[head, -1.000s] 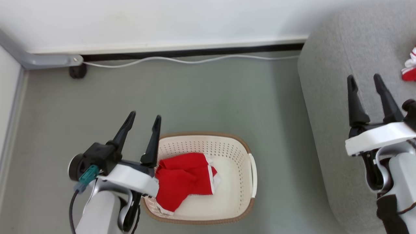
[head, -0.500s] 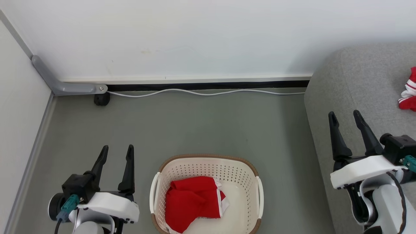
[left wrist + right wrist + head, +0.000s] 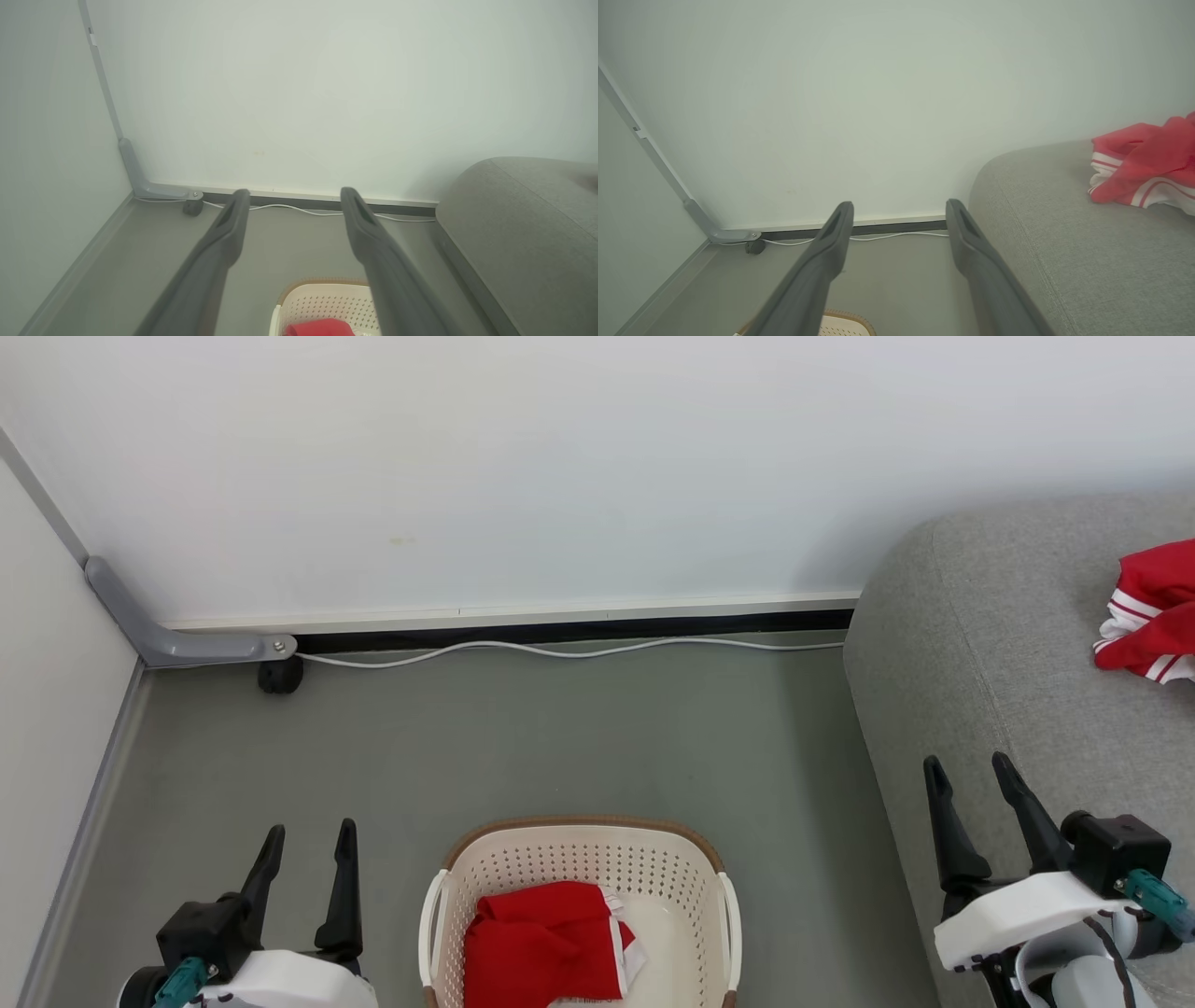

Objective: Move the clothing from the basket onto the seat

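The left gripper [image 3: 311,829] hangs above the floor [image 3: 560,747] with its two dark fingers spread wide and nothing between them. Just to its right sits the basket [image 3: 579,863], resting on the floor between the two grippers and nearer this one. A red garment [image 3: 541,943] with white edging lies crumpled inside it, bunched toward the wall of the basket closest to the left gripper, and neither gripper touches it.

The right gripper [image 3: 966,763] is also wide open and empty, its fingers pointing toward the wall [image 3: 560,476]. The sofa [image 3: 1008,663] lies to its right and ahead, with the rounded end close beside the fingers. On the cushion, ahead of this gripper and further right, lies a second red garment [image 3: 1153,616] with white stripes, rumpled and well apart from the fingertips.

Beyond both grippers a white cable [image 3: 560,651] runs along the foot of the wall. A small black caster [image 3: 279,676] stands ahead of the left gripper, in the corner.
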`<state>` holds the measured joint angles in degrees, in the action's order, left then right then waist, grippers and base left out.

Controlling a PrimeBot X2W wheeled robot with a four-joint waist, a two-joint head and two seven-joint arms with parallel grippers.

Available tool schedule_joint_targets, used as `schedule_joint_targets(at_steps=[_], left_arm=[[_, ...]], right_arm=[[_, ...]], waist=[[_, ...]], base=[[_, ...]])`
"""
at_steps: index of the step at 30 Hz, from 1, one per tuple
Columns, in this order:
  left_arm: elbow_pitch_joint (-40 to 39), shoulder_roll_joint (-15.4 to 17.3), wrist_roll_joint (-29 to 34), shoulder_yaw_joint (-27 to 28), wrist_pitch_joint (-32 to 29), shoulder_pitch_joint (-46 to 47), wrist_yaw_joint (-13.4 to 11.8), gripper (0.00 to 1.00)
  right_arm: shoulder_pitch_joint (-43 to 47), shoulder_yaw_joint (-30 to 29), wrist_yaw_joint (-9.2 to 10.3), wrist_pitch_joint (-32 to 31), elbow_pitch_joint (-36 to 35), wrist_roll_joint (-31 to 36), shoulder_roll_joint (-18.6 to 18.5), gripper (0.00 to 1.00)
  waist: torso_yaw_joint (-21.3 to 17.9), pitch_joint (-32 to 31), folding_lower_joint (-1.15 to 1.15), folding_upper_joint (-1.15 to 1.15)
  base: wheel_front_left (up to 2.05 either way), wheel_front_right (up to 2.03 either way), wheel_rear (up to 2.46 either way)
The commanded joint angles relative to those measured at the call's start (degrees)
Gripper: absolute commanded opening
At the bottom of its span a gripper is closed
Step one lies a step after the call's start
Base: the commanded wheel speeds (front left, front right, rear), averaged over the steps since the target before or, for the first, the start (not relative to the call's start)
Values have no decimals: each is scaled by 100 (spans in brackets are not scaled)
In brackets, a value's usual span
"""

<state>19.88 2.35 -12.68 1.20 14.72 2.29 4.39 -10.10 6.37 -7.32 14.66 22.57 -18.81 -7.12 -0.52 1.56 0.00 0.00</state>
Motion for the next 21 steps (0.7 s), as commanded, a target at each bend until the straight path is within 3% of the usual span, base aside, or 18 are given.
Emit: schedule_joint_targets(at_steps=[1, 13, 21], left_arm=[[-141, 54, 37, 207, 28, 54, -36, 100], [-93, 53, 21, 91, 28, -42, -19, 100], [133, 53, -144, -259, 28, 161, -76, 100]], right_arm=[[-28, 133, -17, 34, -163, 74, -10, 100], [-29, 161, -17, 34, -156, 63, 73, 100], [-463, 307, -17, 34, -409, 28, 66, 100]], waist=[[-8, -18, 0, 0], [-57, 28, 0, 0], [-213, 639, 0, 0]], base=[[0, 0, 0], [0, 0, 0], [0, 0, 0]])
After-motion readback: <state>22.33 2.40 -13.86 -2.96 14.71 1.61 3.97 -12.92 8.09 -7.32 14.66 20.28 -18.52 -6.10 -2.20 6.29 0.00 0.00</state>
